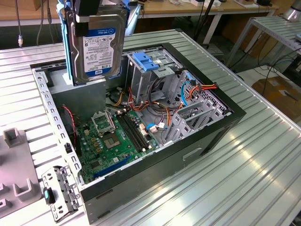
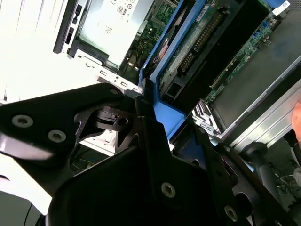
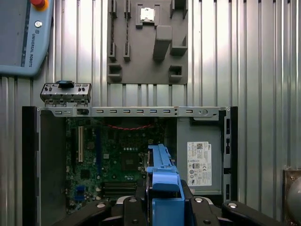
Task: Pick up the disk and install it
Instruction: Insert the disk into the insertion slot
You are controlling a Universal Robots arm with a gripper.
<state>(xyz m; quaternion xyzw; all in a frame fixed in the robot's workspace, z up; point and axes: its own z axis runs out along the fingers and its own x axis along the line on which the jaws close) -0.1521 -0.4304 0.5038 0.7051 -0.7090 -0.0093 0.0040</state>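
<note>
The black gripper (image 1: 88, 14) clamps the dark grey rectangular disk (image 1: 99, 44), judged rigid, heavy and shock-sensitive, by its blue plastic carrier rails (image 1: 70, 52)

1. The exterior view stands off one corner of the open computer case (image 1: 188, 155). It is raised and looks down slantwise across the ribbed table (image 1: 244, 179).
2. The first wrist view looks straight down into the case from well above.
3. The second wrist view sits tight against the disk (image 1: 96, 47) and is tilted, peering into the case.
4. All three share the disk and the green motherboard (image 1: 113, 141).
</note>
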